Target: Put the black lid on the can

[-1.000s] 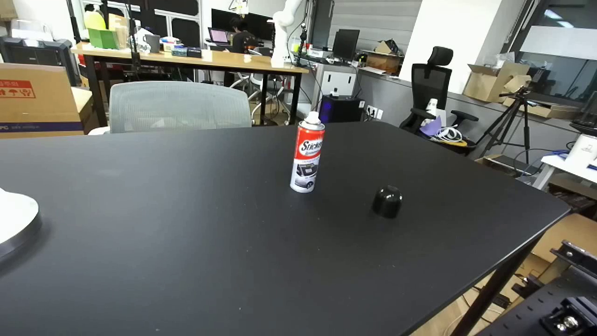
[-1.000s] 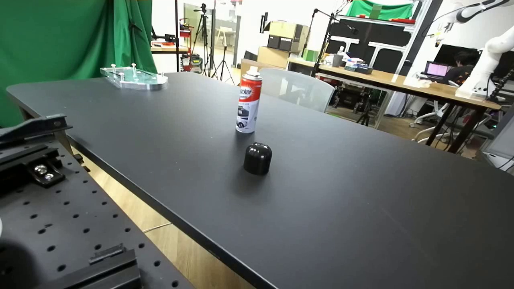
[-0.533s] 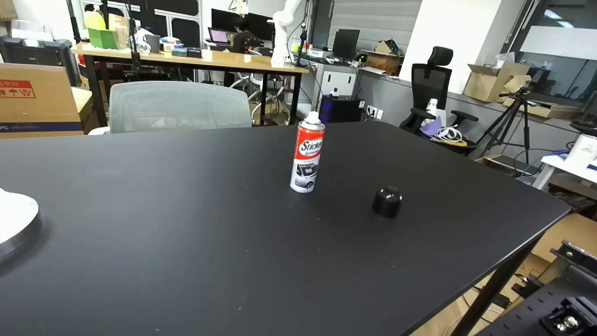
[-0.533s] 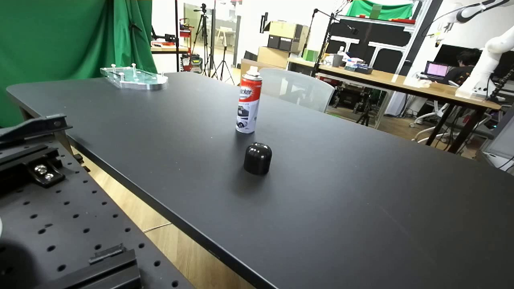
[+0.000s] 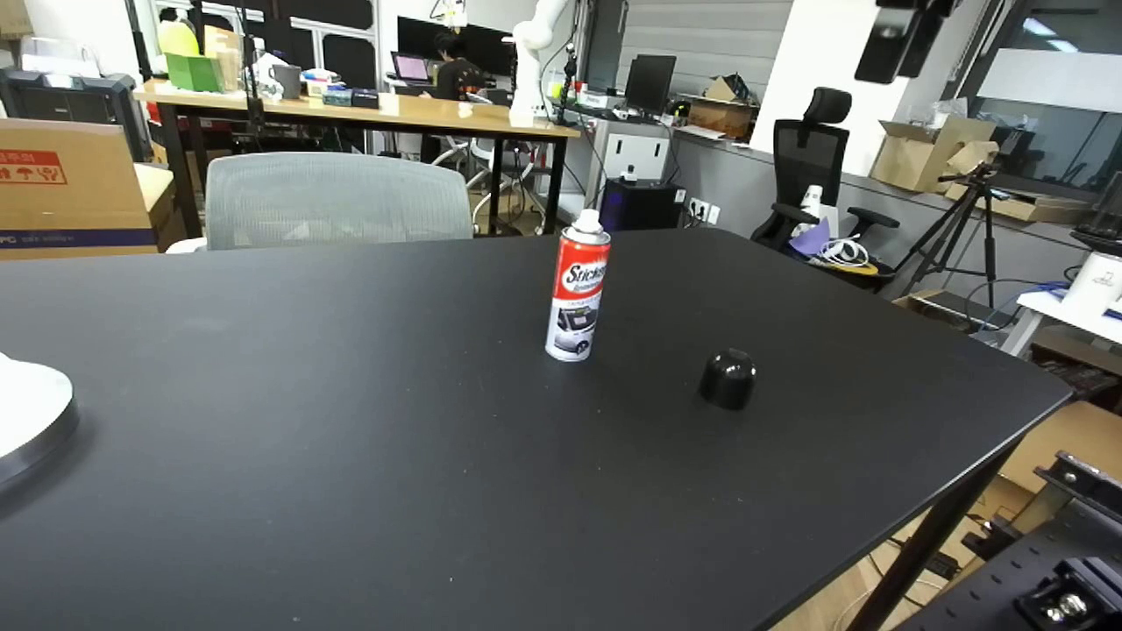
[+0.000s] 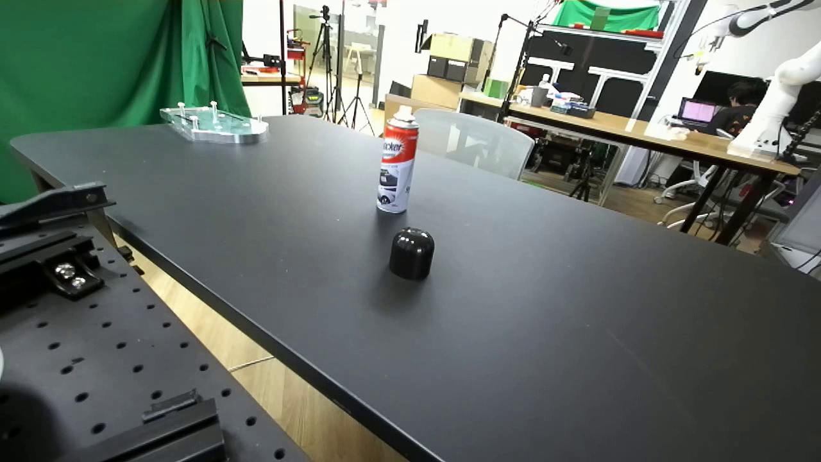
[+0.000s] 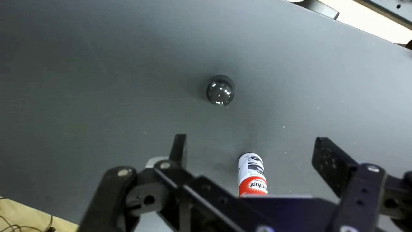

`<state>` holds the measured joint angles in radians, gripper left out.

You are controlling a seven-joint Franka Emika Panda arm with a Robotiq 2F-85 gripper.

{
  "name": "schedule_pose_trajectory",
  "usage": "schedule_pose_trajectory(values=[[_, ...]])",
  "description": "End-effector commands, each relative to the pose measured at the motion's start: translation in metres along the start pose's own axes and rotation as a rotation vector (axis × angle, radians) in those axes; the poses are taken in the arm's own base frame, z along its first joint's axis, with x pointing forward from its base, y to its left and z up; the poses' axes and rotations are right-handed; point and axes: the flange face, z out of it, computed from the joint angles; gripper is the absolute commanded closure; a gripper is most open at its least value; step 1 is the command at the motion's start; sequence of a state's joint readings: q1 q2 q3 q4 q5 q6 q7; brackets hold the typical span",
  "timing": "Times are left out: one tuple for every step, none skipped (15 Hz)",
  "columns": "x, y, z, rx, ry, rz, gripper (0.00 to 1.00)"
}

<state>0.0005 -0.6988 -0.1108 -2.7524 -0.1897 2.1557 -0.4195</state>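
Note:
The black lid (image 5: pixel 728 379) stands dome-up on the dark table in both exterior views (image 6: pixel 412 254). It also shows in the wrist view (image 7: pixel 220 90), ahead of the fingertips. The can (image 5: pixel 578 289) stands upright beside it, apart from it, with a red and white label and a white nozzle (image 6: pixel 397 162). In the wrist view the can (image 7: pixel 252 174) shows between the fingers, its top hidden behind the gripper body. My gripper (image 7: pixel 251 138) is wide open and empty, above the table. In an exterior view the gripper (image 5: pixel 896 70) shows only at the top edge, high above the lid.
A clear plate with posts (image 6: pixel 218 125) lies at the table's far end. A perforated black platform (image 6: pixel 128 346) is beside the table edge, across a gap. A grey chair (image 5: pixel 337 202) stands behind the table. A white rounded object (image 5: pixel 31 412) is at the left edge.
My gripper has come into an exterior view from the top edge, at the upper right. The lid and the can have not moved.

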Motion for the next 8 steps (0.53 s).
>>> schedule_pose_trajectory(values=[[0.009, 0.017, 0.038, 0.066, -0.001, -0.153, 0.00], [0.010, 0.021, 0.049, 0.083, -0.018, -0.196, 0.00], [0.011, 0.025, 0.059, 0.096, -0.045, -0.242, 0.00], [0.011, 0.028, 0.068, 0.102, -0.070, -0.277, 0.00], [0.003, 0.019, 0.057, 0.090, -0.040, -0.216, 0.00], [0.003, 0.020, 0.064, 0.100, -0.052, -0.223, 0.00], [0.003, 0.020, 0.067, 0.102, -0.057, -0.224, 0.00], [0.004, 0.019, 0.067, 0.100, -0.057, -0.226, 0.00]])
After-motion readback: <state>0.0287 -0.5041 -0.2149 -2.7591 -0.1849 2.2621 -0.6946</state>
